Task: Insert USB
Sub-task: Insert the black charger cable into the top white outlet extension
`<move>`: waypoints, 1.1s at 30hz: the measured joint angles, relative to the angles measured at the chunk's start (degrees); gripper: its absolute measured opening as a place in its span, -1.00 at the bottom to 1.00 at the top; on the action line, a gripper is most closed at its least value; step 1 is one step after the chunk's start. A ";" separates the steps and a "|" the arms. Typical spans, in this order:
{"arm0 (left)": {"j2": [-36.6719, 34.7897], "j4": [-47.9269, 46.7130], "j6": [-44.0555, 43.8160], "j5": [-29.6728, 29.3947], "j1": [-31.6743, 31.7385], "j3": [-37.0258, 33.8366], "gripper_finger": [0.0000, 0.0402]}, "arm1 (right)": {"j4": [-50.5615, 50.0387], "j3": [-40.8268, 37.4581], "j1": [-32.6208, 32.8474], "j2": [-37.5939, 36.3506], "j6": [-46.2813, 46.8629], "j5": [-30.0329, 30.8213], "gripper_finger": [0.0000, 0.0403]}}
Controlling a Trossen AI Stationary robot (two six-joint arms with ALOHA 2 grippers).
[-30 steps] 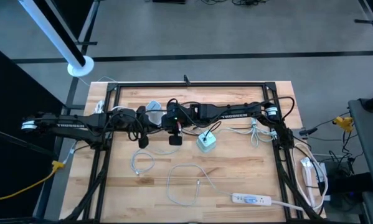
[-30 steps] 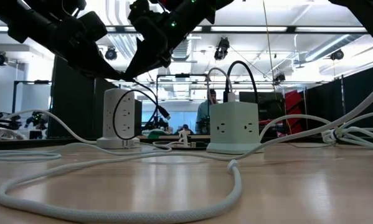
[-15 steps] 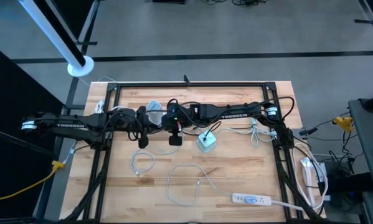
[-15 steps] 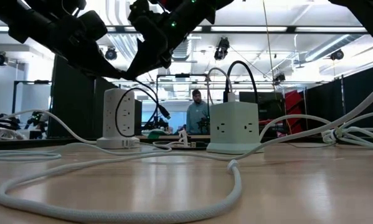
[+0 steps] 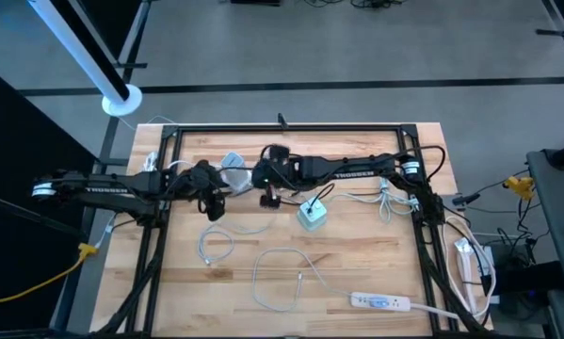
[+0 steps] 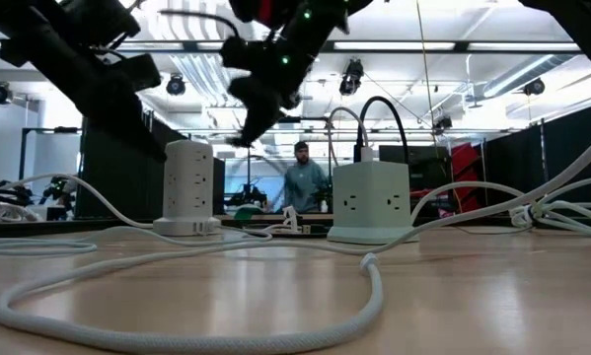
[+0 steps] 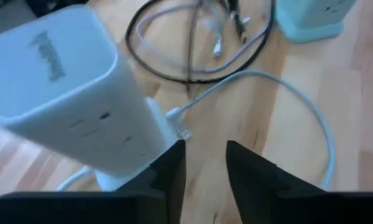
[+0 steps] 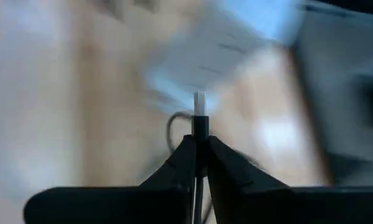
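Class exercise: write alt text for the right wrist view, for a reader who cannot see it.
The right gripper has its dark fingers shut on a USB plug, whose metal tip points toward a blurred white power tower on the wooden table.

A light wooden bench [image 5: 357, 259] is carrying everything. A white tower power strip [image 6: 188, 185] is standing upright on it, and a pale green cube outlet [image 5: 311, 216] is sitting near it. White cables [image 5: 280, 275] are lying in loose loops across the planks, and a flat white power strip [image 5: 379, 301] is resting near one corner.
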 joint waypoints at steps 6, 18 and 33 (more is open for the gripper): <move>0.00 -0.94 -0.84 -1.68 0.03 -0.32 -0.31 | 0.13 0.07 -1.23 -1.40 3.43 7.63 -0.94; -0.70 -0.44 -3.86 -7.18 0.62 -4.36 -0.31 | -2.37 -0.24 -2.85 0.75 13.78 -13.86 -0.94; -1.78 3.33 -10.35 -13.34 6.17 -9.69 -0.54 | 4.93 4.61 -2.64 15.15 18.46 -19.95 -0.94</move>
